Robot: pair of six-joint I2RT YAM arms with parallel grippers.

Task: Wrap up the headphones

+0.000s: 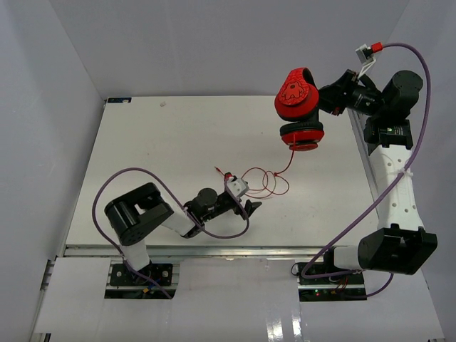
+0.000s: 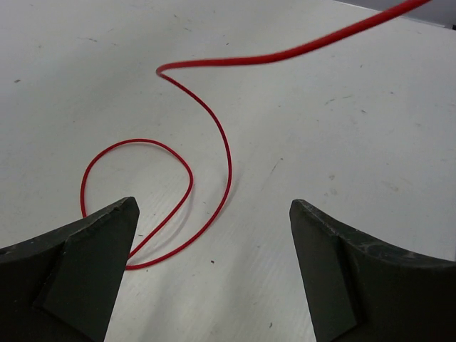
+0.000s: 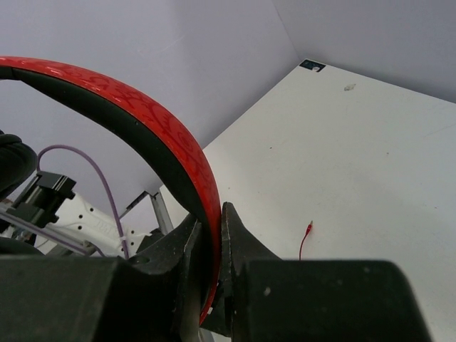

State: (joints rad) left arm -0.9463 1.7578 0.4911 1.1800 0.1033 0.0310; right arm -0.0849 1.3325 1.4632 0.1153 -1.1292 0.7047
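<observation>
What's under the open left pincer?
White tabletop with loose loops of the thin red headphone cable lying on it, not gripped by the left pincer. One dark finger covers part of the lower loop.

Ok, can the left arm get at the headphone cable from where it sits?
Probably yes. The left gripper is open and low over the table, the red cable lies looped flat just ahead of it, and nothing stands between them.
</observation>
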